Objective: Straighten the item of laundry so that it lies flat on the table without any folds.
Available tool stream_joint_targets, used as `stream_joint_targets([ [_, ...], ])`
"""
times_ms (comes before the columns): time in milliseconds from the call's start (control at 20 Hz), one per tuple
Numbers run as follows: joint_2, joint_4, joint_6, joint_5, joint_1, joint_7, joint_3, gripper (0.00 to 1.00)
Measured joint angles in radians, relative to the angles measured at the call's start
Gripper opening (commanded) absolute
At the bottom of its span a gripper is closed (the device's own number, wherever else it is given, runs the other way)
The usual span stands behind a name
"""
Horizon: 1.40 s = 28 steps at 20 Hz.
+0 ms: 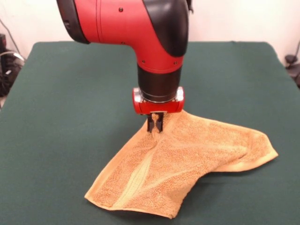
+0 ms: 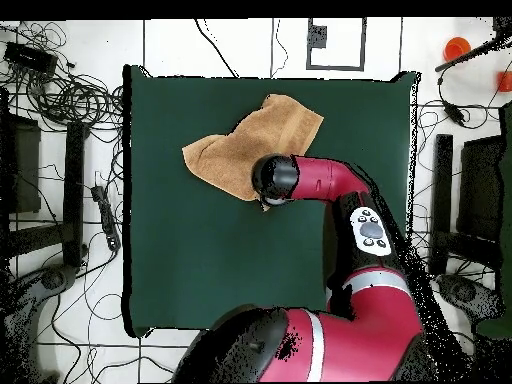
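From my front camera I see the gripper (image 1: 155,123) down at the far corner of the towel (image 1: 187,161), its two dark fingers (image 1: 151,123) drawn close together on a pinch of the cloth, so I read the claw as narrow and gripping the towel. The cloth rises to a small peak at that pinch and slopes away from it toward the camera, so it is not lying flat. From the peak one lobe runs down to a broad corner at the near edge, with a paler woven band (image 1: 136,176) running along it, and another lobe stretches off to the picture's right, where its edge looks doubled under. The towel rests on the green table (image 1: 56,117), which spreads well beyond it on every side but the one farthest from the robot's base. My overhead camera gives me what the front one cannot: the towel's (image 2: 250,145) place on the whole table (image 2: 200,260). There it sits in the half away from the robot's base, close to the far edge, with open green felt between it and the base. Its outline from above is an uneven, crumpled shape. In that view the arm's (image 2: 320,185) red elbow and black wrist cover the towel's corner nearest the base, so the gripper itself is hidden there, and I rely on the front view for the grasp.
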Motion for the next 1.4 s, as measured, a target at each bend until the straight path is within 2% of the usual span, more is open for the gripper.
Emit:
stream_joint_targets([
  [700,-0.007,0.018,-0.036,0.0,0.012,0.0,-0.016,0.0],
  [1400,-0.037,0.105,-0.168,0.006,0.019,0.0,-0.037,0.0],
])
